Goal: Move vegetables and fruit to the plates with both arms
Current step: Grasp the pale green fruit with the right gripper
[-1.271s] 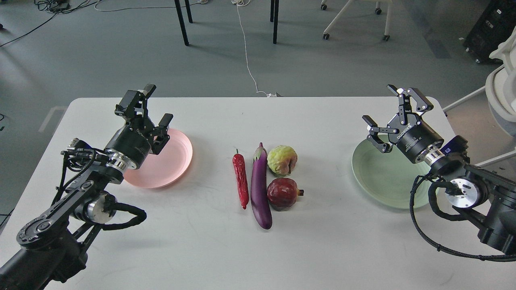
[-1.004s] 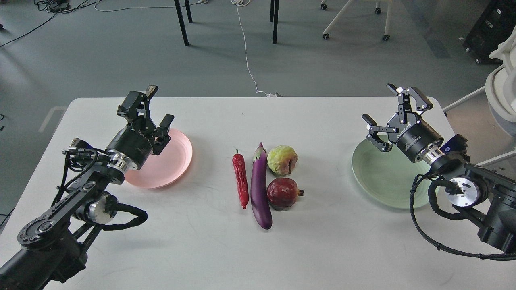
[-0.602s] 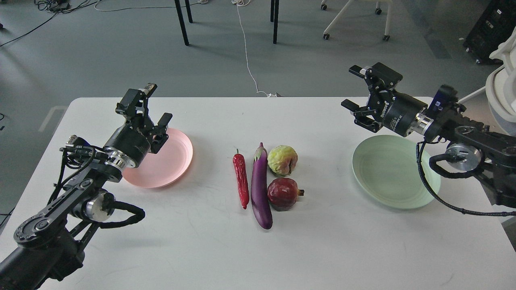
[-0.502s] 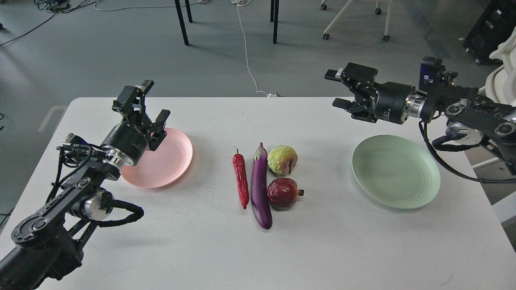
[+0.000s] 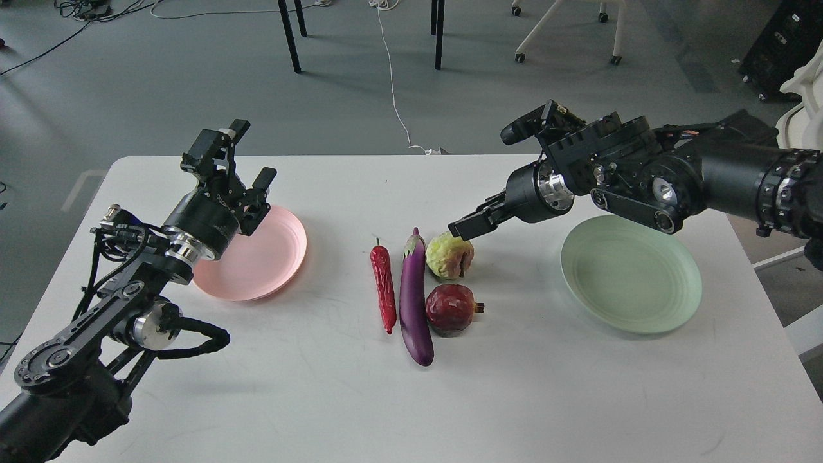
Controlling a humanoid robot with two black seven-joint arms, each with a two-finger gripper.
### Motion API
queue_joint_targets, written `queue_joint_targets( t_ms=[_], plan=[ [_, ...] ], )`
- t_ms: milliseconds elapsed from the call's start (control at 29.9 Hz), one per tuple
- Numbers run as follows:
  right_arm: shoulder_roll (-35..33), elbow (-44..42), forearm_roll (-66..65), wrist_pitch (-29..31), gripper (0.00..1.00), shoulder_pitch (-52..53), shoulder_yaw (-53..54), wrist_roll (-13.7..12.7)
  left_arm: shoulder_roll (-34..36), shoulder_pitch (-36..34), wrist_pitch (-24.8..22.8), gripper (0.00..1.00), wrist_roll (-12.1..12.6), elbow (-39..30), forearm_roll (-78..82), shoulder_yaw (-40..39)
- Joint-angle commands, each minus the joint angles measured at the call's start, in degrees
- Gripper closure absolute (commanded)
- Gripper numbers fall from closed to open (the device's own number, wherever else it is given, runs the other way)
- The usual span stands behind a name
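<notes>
Left gripper (image 5: 239, 162): fingers spread wide and holding nothing, raised above the far-left rim of the pink plate (image 5: 270, 270).
Right gripper (image 5: 464, 226): reaches in from the right, tip just above the top of the yellow-green fruit (image 5: 449, 256); seen dark and end-on, so the finger spacing cannot be told.
Chili pepper (image 5: 384, 288): lies lengthwise at table centre, leftmost of the group, green stem at the far end.
Eggplant (image 5: 415, 302): lies just right of the chili, parallel to it, cap at the far end.
Pomegranate (image 5: 452, 310): sits against the eggplant's right side, nearer than the yellow-green fruit.
Green plate (image 5: 633, 273): on the white table (image 5: 321, 399), right side, well apart from the produce; nothing lies in either plate.
</notes>
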Motion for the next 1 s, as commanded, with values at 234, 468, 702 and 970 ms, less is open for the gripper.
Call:
queue_joint_targets(
  t_ms=[234,468,702,970],
  plan=[
    [3.7,-0.5,0.11,-3.34,0.05,-0.81,-3.55,0.01,0.51,0.38,-0.01,0.02,0.02,-0.47,0.0,0.0],
    [4.49,-1.03,0.37,-3.43,0.06,-2.21,-3.47,0.01,0.51,0.38,-0.01,0.02,0.19,-0.47,0.09,0.09],
    [4.58,-1.03,0.37,-4.04,0.24,-3.36,-3.55,0.01,0.51,0.38,-0.09,0.02,0.19,-0.56,0.09,0.18],
    [4.23,-0.76,0.37,-3.95,0.67,-2.66,-3.73,0.01,0.6,0.38,-0.09,0.02,0.28,-0.65,0.18,0.18]
  ],
)
